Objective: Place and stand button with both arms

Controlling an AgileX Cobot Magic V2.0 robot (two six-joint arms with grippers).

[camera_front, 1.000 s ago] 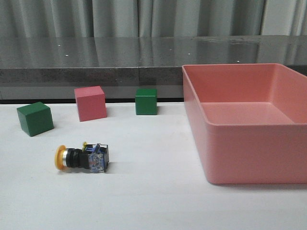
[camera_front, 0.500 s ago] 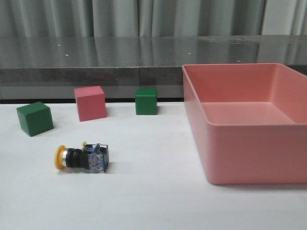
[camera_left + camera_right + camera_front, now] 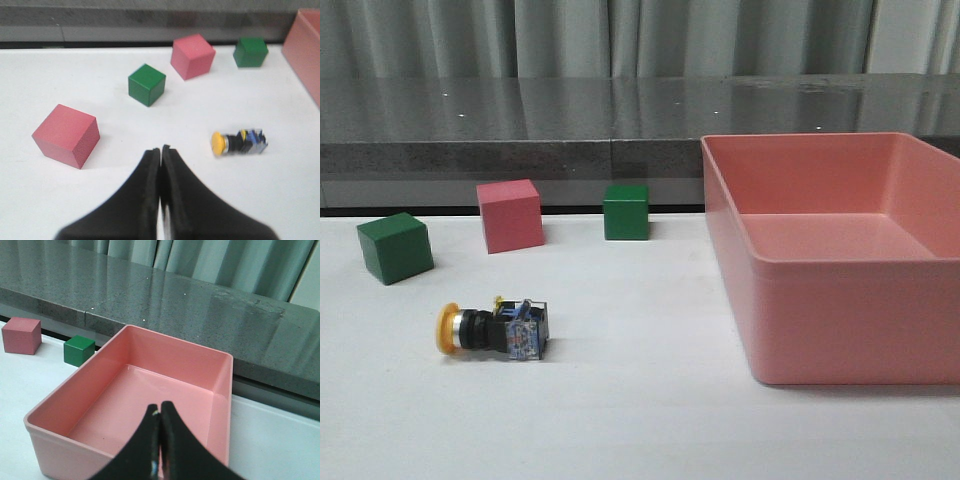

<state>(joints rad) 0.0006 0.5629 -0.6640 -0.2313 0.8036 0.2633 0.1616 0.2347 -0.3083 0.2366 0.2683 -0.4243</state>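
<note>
Nothing has moved since earlier: button [image 3: 490,331] lies sideways on white counter [image 3: 640,420]. Left pincer [image 3: 161,150] and right pincer [image 3: 160,416] closed, empty.

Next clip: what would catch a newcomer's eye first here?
The large pink bin fills the table's right side and appears empty. Left of it, the small yellow-capped button lies on its side, with two green cubes and a pink cube behind it. Both the left claw and right claw are shut, holding nothing.
</note>
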